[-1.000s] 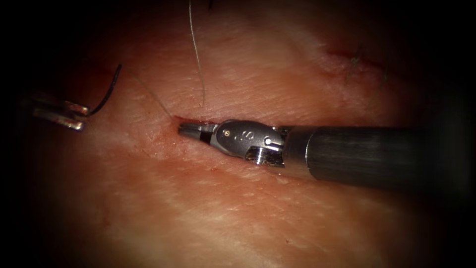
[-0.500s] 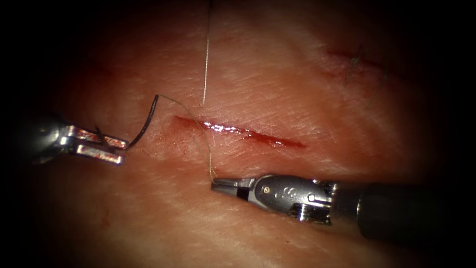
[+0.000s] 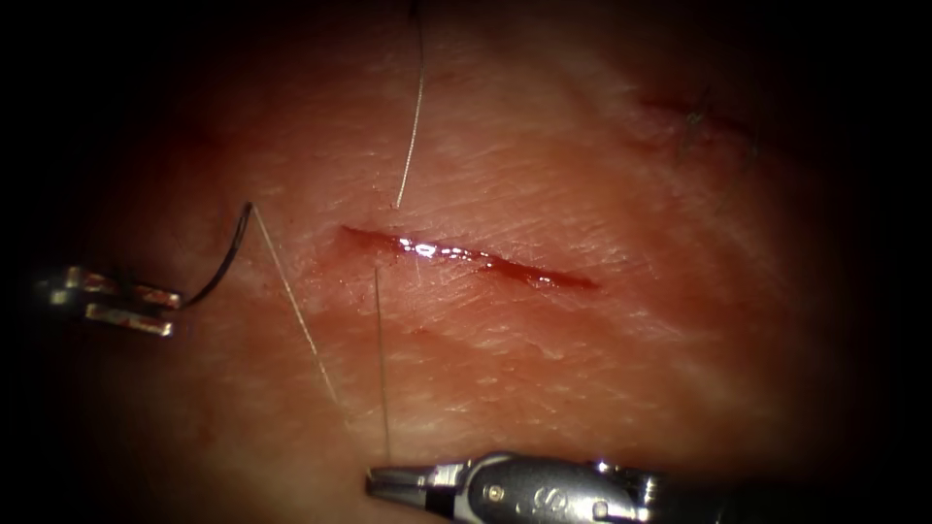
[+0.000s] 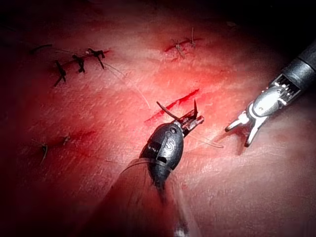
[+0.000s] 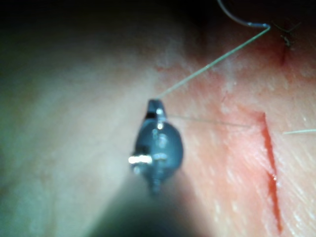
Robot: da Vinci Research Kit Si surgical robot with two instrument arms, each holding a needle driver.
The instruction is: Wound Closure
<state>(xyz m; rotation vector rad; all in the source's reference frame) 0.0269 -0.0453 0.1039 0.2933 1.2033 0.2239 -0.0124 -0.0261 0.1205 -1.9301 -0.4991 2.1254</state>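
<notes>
- Tissue [image 3: 602,388]: the flat bed under everything. The cut is the landmark below.
- R tool [image 3: 373,482]: well below the cut's L end, tip pointing L. Jaws closed narrow, clamped on thread. Prob. sits that far off so both strands run straight w/o slack.
- L tool [image 3: 172,312]: well L of the cut, level w/ it or a bit lower. Jaws pinch the needle at the end away from the thread. Prob. parked out there so the sharp end is off the tissue and clear of the strands.
- Cut [image 3: 466,257]: slim, open, slanting down to the R, w/ red fluid [image 3: 427,249] glistening in its L half. No stitch seen across the open part.
- Older stitched cut [image 3: 694,116]: up and R of the cut, well apart, dark thread ends sticking out.
- Thread [image 3: 296,315]: one strand goes from the needle's tail, L of the cut, down to the R tool. A 2nd rises from the R tool to the tissue just below the cut's L end. A 3rd runs up from just above that end. Looks taut.
- Needle [image 3: 221,267]: L of the cut, curving up from the L tool's jaws, not in the tissue.
</notes>
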